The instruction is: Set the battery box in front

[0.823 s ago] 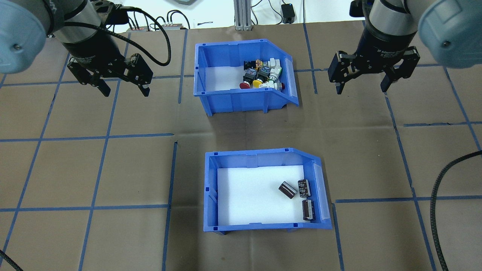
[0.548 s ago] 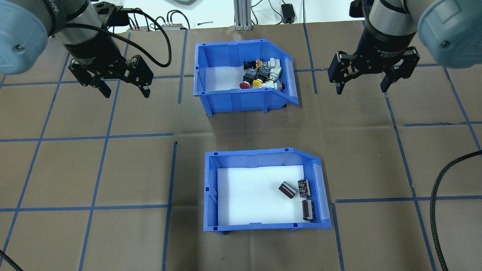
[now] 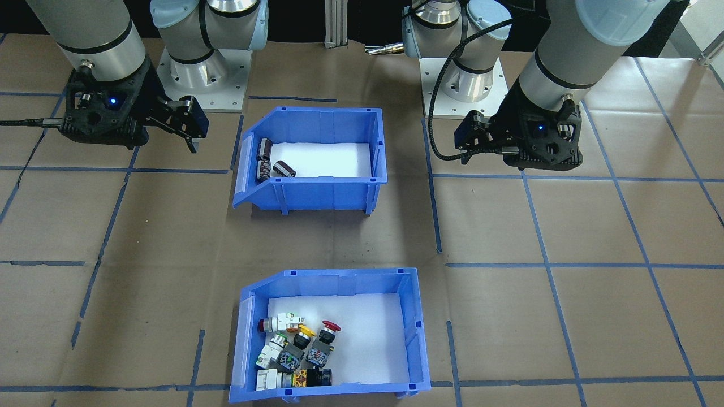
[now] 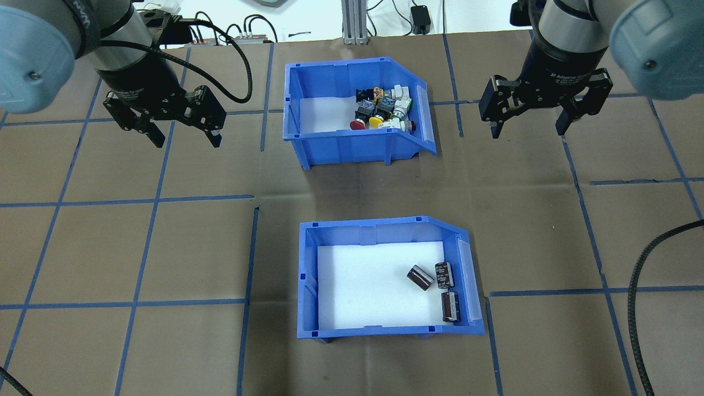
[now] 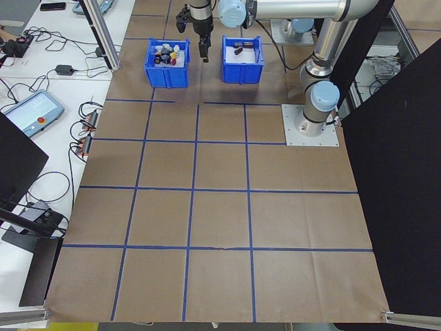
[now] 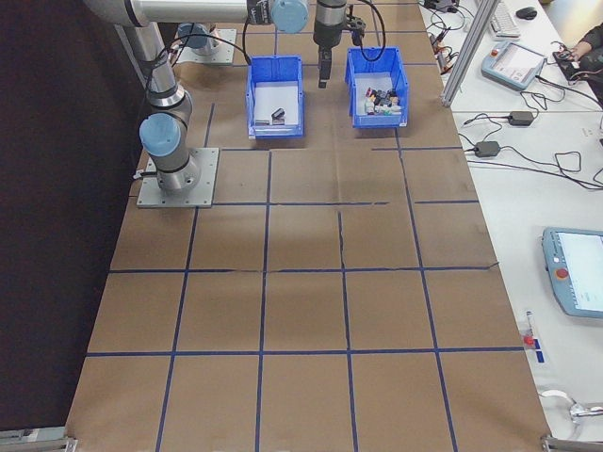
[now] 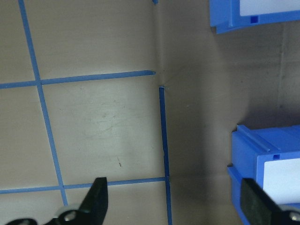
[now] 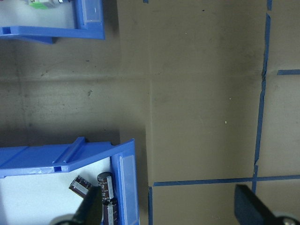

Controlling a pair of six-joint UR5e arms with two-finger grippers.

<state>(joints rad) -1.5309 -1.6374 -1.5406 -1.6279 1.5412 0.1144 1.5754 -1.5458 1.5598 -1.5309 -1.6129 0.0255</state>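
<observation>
Overhead exterior view shows two blue plastic bins on the brown paper-covered desk [image 4: 165,247], which is crossed by a grid of blue tape lines. The battery box [image 4: 385,330] sits at the near middle of the desk, close to the robot. It is a rectangular bin with one corner of its far wall cut on a slope and a clear lip on its right end. A smooth white liner covers its floor. Three dark, glossy cylindrical cells [image 4: 444,275] lie on their sides at the right end of the liner, two end to end beside the lip and one just left of them, tilted.

A like bin, the switch bin [image 4: 341,146], stands farther from the robot, well apart from the battery box and in line with it. It holds a heap of push-button switches [image 4: 382,107] with red, yellow, green and white caps, gathered at its right end on a white floor.

Both grippers hang above bare paper at the far part of the desk. The left gripper [image 4: 184,140] is left of the switch bin, its fingers spread and holding nothing. The right gripper [image 4: 528,131] is right of that bin, fingers likewise spread wide and empty.
</observation>
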